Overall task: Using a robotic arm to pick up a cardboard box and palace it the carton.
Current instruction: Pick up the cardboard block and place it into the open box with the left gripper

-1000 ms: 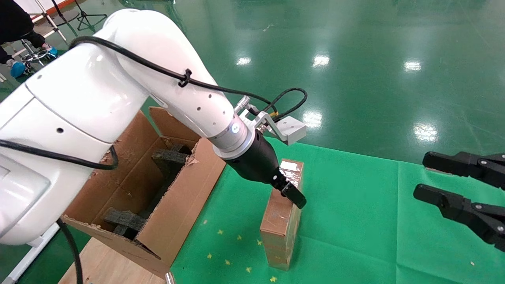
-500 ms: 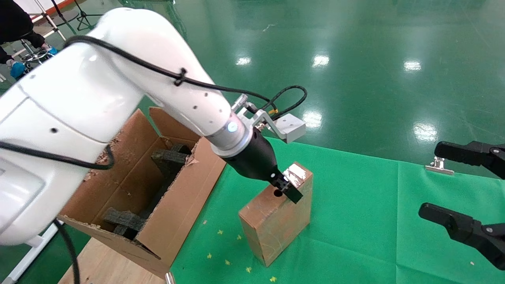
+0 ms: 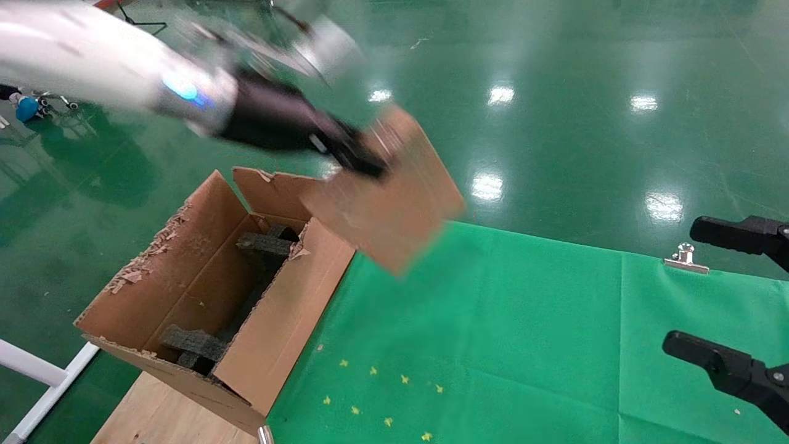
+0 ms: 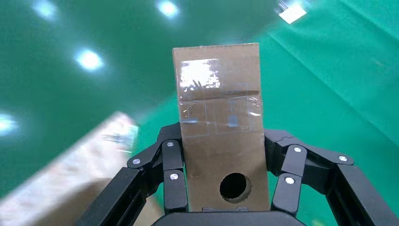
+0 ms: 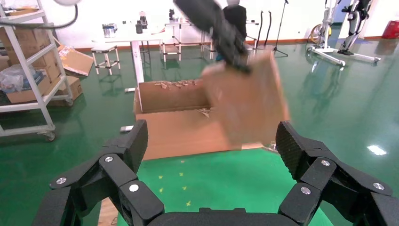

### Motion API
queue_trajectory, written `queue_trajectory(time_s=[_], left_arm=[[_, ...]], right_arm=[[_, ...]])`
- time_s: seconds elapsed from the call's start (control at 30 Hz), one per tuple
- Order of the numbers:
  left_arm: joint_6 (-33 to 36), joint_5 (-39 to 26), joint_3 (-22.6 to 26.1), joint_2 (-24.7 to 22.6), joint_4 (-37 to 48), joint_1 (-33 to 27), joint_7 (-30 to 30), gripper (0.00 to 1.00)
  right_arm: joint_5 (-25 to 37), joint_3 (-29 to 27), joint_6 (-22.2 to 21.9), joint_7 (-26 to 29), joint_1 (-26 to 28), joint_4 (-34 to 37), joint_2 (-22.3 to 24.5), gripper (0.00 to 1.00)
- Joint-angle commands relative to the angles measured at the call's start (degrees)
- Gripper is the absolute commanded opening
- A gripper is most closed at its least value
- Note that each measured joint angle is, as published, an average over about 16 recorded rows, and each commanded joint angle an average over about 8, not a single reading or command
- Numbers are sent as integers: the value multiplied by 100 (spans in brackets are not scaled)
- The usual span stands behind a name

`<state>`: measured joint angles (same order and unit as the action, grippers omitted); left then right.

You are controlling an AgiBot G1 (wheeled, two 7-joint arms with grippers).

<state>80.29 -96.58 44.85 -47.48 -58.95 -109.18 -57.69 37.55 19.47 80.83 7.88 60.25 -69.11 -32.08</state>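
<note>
Two dark grey foam blocks (image 3: pixel 262 245) sit inside the carton (image 3: pixel 209 296), which stands open-topped at the table's (image 3: pixel 505 345) 9 o'clock edge, its flaps ragged. From the head view, the robotic arm (image 3: pixel 111 68) reaches in from 10 o'clock with the left tool (image 3: pixel 357 161) clamped on the cardboard box (image 3: pixel 385 194), held tilted in the air just above the carton's far right corner. Only the left wrist view shows the grip closely: black fingers (image 4: pixel 171 174) press both broad sides of the box, whose narrow face carries a round hole (image 4: pixel 235 186) and shiny tape. Idle at 3 o'clock, the right tool (image 5: pixel 211 155) has its fingers wide apart; its wrist view alone shows shelving (image 5: pixel 28 70) beyond the carton.
</note>
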Motion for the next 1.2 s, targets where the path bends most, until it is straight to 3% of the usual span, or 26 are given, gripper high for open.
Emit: queue_trajectory(time_s=[0.03,0.27,0.5,0.93,1.2], left_arm=[[-67,-1,-139,223,151,-214,245,0],[-366,-473,-214,677,1068,-686,931,0],[-393,-1038,57,908,2074,-641,1432,0],[-280,-1182,243,1102,3683,-401,2462,0],[-174,-1420,389,1149,4250,-532,2713,0]], right_arm=[[0,0,0,0,0,0,0,100],[0,0,0,0,0,0,0,100],[0,0,0,0,0,0,0,100],[0,0,0,0,0,0,0,100],[0,0,0,0,0,0,0,100]])
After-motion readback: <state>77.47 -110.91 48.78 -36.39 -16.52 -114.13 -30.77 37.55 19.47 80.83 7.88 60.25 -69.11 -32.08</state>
